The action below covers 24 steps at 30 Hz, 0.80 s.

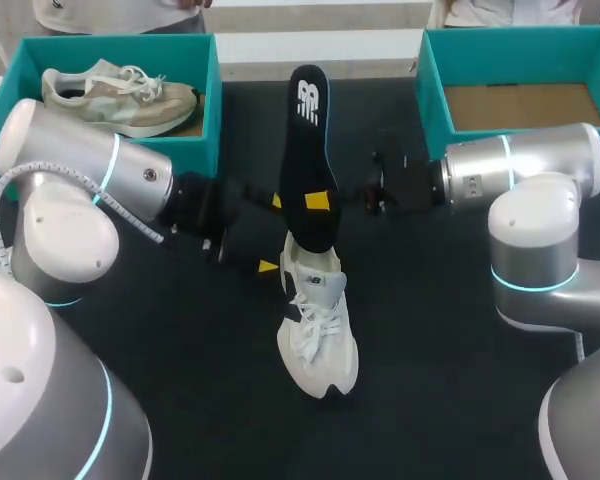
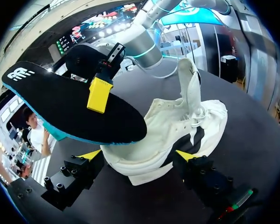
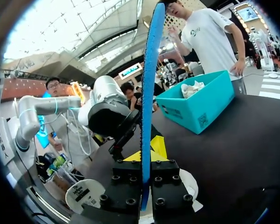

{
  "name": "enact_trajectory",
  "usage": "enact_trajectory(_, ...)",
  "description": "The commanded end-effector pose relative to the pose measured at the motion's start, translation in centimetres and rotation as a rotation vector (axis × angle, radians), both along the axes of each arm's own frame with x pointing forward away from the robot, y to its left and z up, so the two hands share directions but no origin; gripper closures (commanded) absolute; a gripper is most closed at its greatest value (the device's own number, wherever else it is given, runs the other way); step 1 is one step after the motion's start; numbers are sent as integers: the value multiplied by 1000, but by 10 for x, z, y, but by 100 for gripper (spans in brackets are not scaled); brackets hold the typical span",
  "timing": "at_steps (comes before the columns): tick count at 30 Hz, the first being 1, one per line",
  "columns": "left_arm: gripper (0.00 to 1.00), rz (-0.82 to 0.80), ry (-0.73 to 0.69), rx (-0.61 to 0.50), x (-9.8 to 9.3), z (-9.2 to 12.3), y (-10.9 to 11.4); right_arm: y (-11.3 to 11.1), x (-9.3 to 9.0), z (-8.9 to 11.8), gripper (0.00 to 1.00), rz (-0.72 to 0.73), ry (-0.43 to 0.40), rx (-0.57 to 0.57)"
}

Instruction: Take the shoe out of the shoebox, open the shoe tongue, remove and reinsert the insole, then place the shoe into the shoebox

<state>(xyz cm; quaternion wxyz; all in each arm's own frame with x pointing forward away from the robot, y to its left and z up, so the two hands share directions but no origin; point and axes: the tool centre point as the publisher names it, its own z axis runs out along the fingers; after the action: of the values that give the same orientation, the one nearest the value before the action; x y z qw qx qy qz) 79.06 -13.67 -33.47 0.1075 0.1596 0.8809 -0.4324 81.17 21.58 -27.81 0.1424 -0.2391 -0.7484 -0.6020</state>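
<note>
You are looking at the white shoe sitting sole-down near the middle of the table. Its toe is pointing to 6 o'clock and its heel to 12. The black insole is standing almost upright over the heel. Its lower end is meeting the shoe's opening and its printed end is rising toward 12 o'clock.

Your right gripper is stretching in from 3 o'clock. Its jaws are clenching the insole around its middle, with one yellow tip pressing flat on the face toward you. In the right wrist view the insole is showing edge-on, running straight up between those jaws.

Your left gripper is lying in from 9 o'clock. Its jaws are spread wide near the white shoe's heel. In the left wrist view the yellow tips are standing wide apart.

The raised insole is standing between your two grippers, so all three are crowding the space over the heel.

At 10 o'clock from the white shoe a teal left shoebox is holding a beige shoe. Your left arm is lying just in front of that box. At 2 o'clock the teal right shoebox is showing a brown cardboard floor, and your right arm is crossing just in front of its near wall.
</note>
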Motion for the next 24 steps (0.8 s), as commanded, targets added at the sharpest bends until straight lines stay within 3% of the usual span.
enact_trajectory(1,0,-2,-4,5,2,2,-2,5,2,-4,100,5,4,5)
enact_trajectory(19,0,2,-45,30,3,0,-3,6,1,-5,100,5,10,5)
enact_trajectory(24,0,2,-45,30,3,0,-3,14,4,-12,100,-14,-51,-27)
